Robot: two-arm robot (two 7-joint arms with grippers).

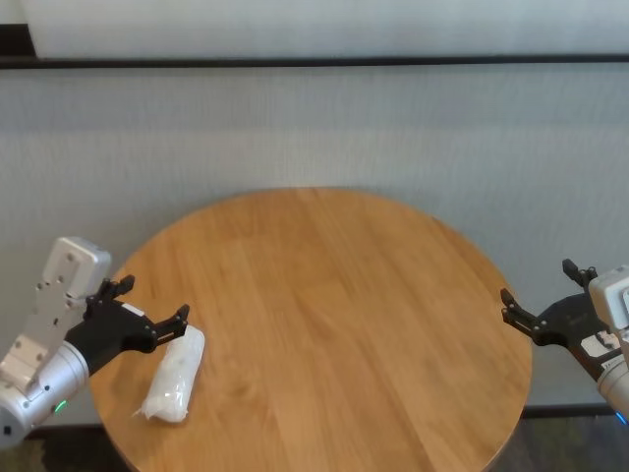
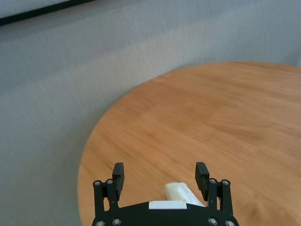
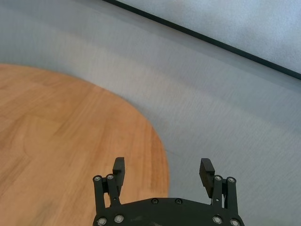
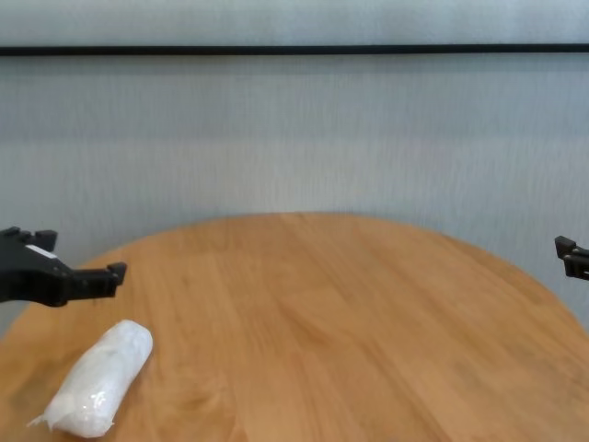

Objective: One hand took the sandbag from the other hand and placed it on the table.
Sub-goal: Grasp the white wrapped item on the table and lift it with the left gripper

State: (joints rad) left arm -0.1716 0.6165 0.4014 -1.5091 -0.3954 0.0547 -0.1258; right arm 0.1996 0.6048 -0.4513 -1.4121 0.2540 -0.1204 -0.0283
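The tabletop (image 1: 334,295) is showing smooth, grained wood with a soft sheen; the sandbag (image 1: 175,376) is wearing crinkly, glossy clear plastic.

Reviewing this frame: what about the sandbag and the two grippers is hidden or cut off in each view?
- Left wrist view: most of the sandbag is hidden behind the open left gripper; only one end shows.
- Right wrist view: no sandbag in view, only the open right gripper past the table edge.
- Chest view: the right gripper is cut by the picture's edge.
- Head view: sandbag contents unreadable.
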